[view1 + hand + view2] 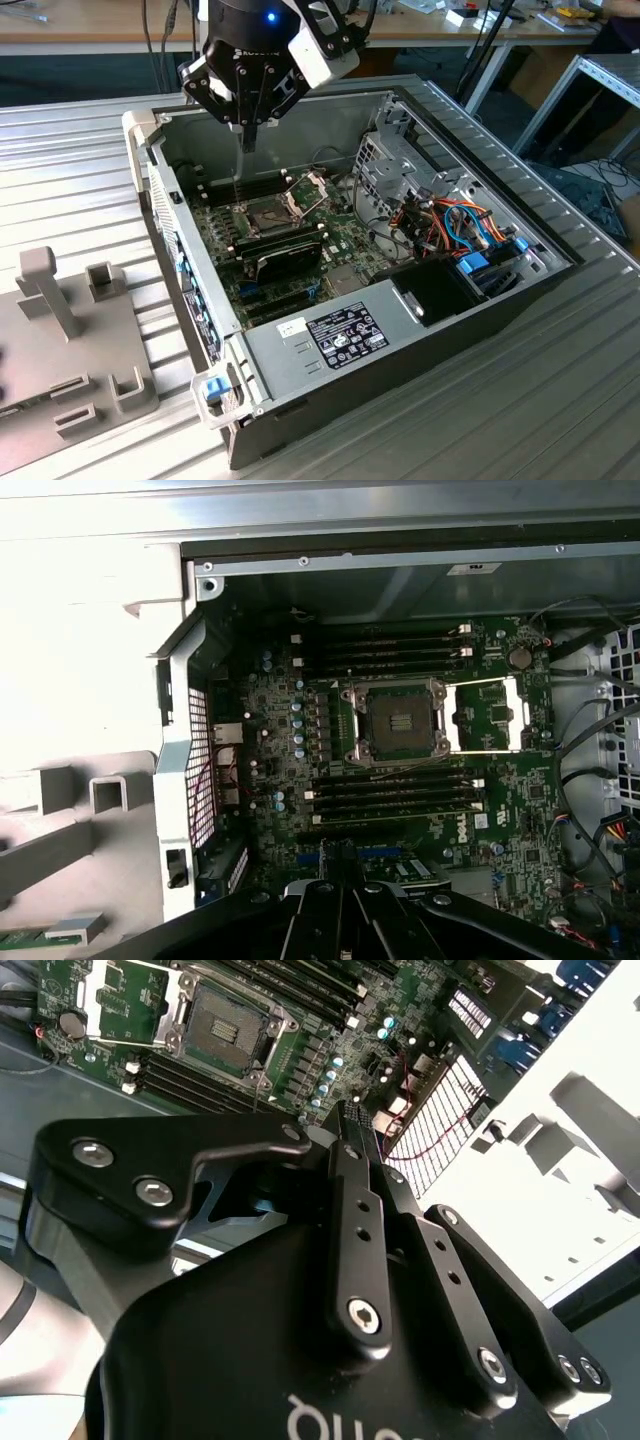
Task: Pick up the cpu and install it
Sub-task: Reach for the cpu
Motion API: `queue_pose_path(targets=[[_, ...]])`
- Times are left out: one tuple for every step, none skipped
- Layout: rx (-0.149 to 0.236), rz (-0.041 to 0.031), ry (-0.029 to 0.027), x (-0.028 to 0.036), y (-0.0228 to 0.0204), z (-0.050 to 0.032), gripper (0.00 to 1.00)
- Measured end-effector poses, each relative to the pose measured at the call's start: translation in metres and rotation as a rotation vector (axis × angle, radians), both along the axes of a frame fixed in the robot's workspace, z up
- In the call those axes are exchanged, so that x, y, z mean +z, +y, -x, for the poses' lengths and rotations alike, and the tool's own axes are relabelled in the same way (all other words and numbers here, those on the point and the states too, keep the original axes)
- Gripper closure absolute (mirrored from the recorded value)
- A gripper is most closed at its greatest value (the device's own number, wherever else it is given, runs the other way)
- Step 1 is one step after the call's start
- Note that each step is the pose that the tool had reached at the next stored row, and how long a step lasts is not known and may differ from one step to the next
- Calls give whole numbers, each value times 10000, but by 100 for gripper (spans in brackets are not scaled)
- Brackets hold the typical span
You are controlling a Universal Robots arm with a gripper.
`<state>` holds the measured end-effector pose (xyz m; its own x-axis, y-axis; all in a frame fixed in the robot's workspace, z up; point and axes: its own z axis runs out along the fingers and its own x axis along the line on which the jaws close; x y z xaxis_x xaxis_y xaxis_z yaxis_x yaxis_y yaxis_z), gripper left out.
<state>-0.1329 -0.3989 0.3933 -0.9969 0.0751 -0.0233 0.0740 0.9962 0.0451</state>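
Left of the black two-finger gripper, in the exterior view, lies a pale grey plastic fixture. The gripper hangs over the green motherboard with its fingers pressed together. They do not pinch the small flat silvery cpu. Below it and rightward, the dark square socket sits bare. The cpu is likely light, rigid and fragile underneath, so it is best held by its edges.

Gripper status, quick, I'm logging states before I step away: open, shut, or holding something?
Gripper: shut, with nothing seen between its fingertips.
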Motion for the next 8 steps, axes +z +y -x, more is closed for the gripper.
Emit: queue_pose_path(targets=[[-2,0,0,0,0,1,89],[-2,0,0,0,0,3,89],[-2,0,1,0,0,4,89],[-2,0,0,0,0,4,89],[-2,0,0,0,0,5,89],[-2,0,0,0,0,5,89],[-4,0,0,0,0,8,89],[-3,1,1,0,0,10,89]])
